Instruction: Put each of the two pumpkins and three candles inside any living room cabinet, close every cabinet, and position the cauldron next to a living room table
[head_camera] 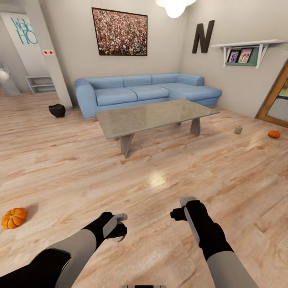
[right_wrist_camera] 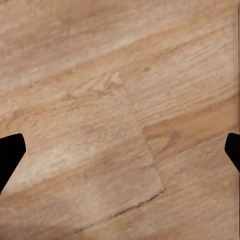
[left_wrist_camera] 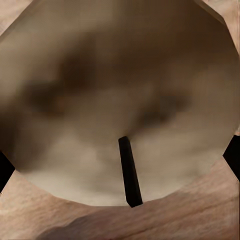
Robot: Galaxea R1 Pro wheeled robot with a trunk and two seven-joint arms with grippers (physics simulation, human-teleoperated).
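Living room, seen from the robot's head: a glass-topped coffee table stands before the blue corner sofa. The black cauldron sits on the plank floor well left of it. One pumpkin lies near the left arm, another far right beside a candle. The left gripper clasps a beige candle (close-up blurred); the right gripper hangs spread, empty.
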